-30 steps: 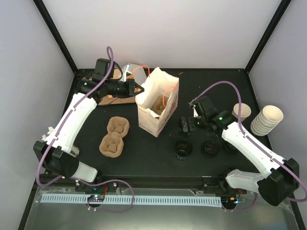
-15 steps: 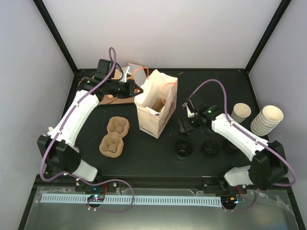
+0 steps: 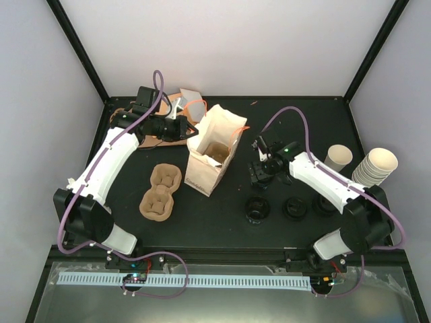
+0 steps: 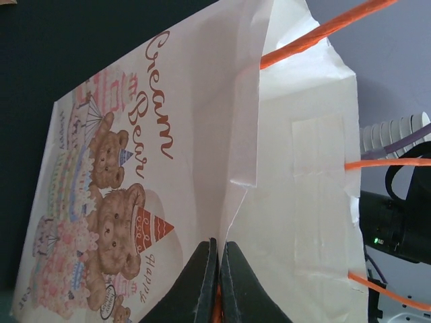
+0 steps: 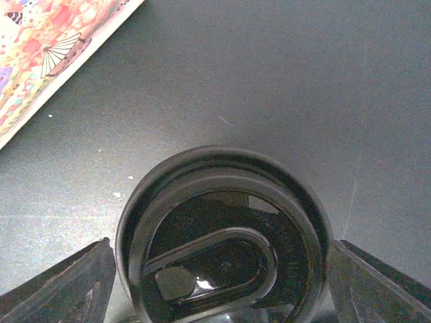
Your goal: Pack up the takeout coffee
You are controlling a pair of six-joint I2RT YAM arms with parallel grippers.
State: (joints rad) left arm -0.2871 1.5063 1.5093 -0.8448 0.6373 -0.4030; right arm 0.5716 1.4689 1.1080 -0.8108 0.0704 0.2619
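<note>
- Takeout coffee (image 3: 339, 157): single cream paper cup, upright, mouth open, at the 3 o'clock side of the table (image 3: 296, 124); touched by neither hand
- Stack of cups (image 3: 374, 168): nested cream cups, just beside the takeout coffee at its 4 o'clock
- Paper bag (image 3: 214, 151): white, open-topped, orange handles, bear print on one face; mid-table, leaning
- Left hand (image 3: 190, 129): at the bag's 10 o'clock, fingers closed together, pinching the bag's rim
- Right hand (image 3: 259, 173): at the bag's 4 o'clock, well apart from the takeout coffee; fingers spread wide, one at each side of a black lid (image 5: 222, 262), right up against its rim; cannot tell whether they press on it
- Three loose lids (image 3: 294, 206): black, in a row at 6 o'clock of the right hand
- Cup carrier (image 3: 160, 192): brown pulp, at the bag's 8 o'clock
</note>
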